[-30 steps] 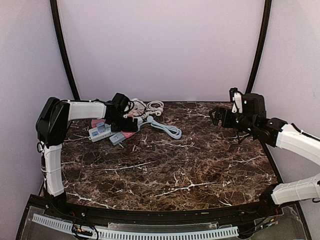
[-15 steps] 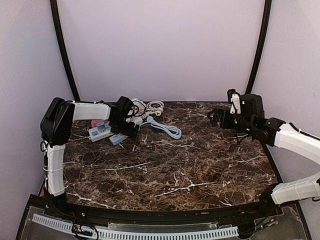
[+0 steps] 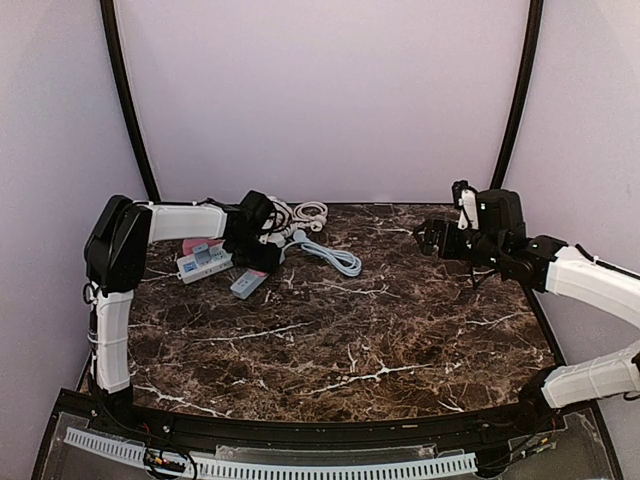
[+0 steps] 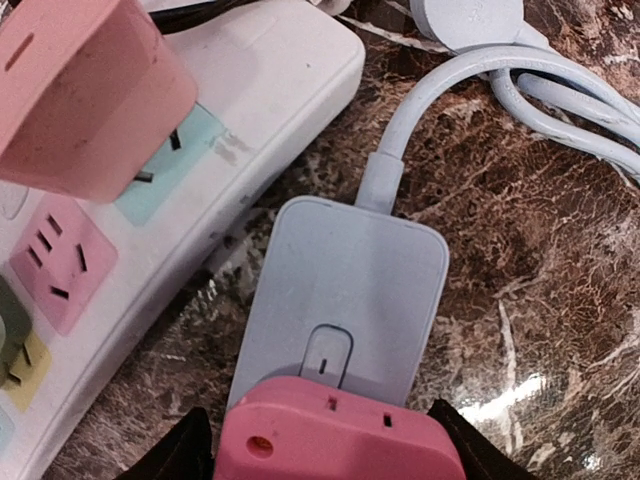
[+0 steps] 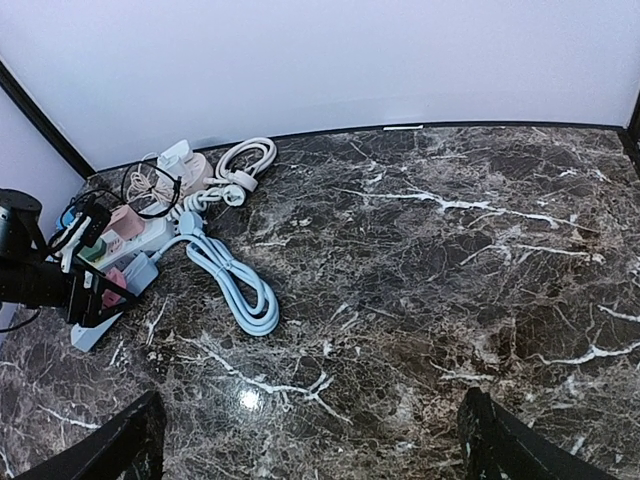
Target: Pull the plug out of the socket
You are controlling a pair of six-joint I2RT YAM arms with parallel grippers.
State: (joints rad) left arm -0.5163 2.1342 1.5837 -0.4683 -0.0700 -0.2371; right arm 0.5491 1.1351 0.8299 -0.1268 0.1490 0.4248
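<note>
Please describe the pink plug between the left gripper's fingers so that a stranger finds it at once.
Go to the far left corner of the marble table. Beside the white power strip lies a small pale blue socket block; the pink plug sits near the middle of it. The other pink plug stands in the white strip instead.

The pink plug (image 4: 340, 440) sits near the middle of the pale blue socket (image 4: 345, 290) — a flat, rounded block lying on the marble table (image 4: 540, 300) — just beside a white power strip (image 4: 250, 110).
</note>
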